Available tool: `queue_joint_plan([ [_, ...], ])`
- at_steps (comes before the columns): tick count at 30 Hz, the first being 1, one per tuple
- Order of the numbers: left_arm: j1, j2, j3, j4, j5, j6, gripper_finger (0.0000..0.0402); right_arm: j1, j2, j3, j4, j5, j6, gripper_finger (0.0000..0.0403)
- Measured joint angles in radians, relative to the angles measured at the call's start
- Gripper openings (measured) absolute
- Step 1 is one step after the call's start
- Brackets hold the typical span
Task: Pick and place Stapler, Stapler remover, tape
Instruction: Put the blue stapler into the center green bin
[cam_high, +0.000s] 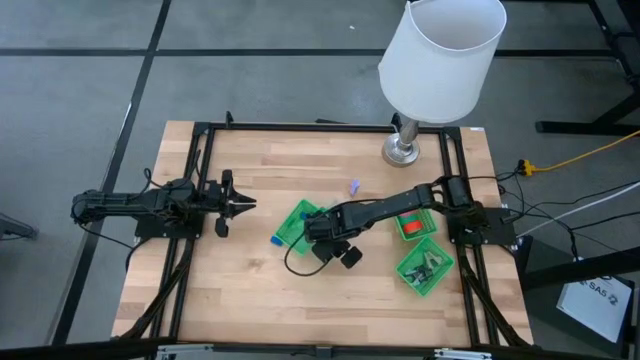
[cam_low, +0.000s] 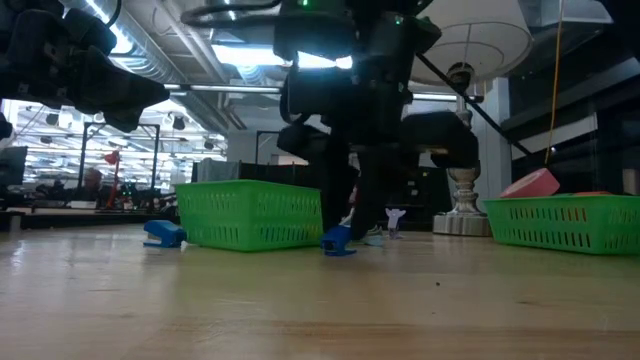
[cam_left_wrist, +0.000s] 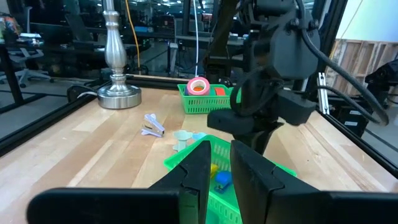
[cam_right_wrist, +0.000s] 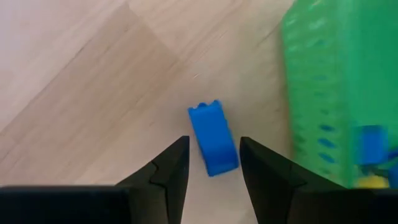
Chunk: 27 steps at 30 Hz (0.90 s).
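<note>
We saw the right end effector (cam_right_wrist: 213, 163) spread over a small blue stapler (cam_right_wrist: 213, 139) lying on the desk (cam_right_wrist: 93, 93) beside a green basket (cam_right_wrist: 336, 93); the left end effector (cam_high: 246, 204) hung with its fingers slightly parted, holding nothing.

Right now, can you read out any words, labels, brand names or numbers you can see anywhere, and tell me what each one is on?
"SA5": printed on the white box on the floor beside the wooden table, seen in the high view; the last characters are doubtful and the smaller print beside them is too small to read.
Nothing else carries readable text: the green plastic baskets, the small blue block and the white lamp shade show none.
</note>
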Motion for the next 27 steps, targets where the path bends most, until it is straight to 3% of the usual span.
queue_joint_plan([
  [9, 0.000, 0.000, 0.000, 0.000, 0.000, 0.000, 0.0058, 0.005, 0.029, 0.000, 0.024, 0.001, 0.012, 0.0141],
  [16, 0.000, 0.000, 0.000, 0.000, 0.000, 0.000, 0.0058, 0.008, 0.029, 0.000, 0.013, 0.000, 0.097, 0.0074],
  [27, 0.000, 0.000, 0.000, 0.000, 0.000, 0.000, 0.0058, 0.028, -0.050, -0.001, -0.040, -0.042, 0.186, 0.0073],
])
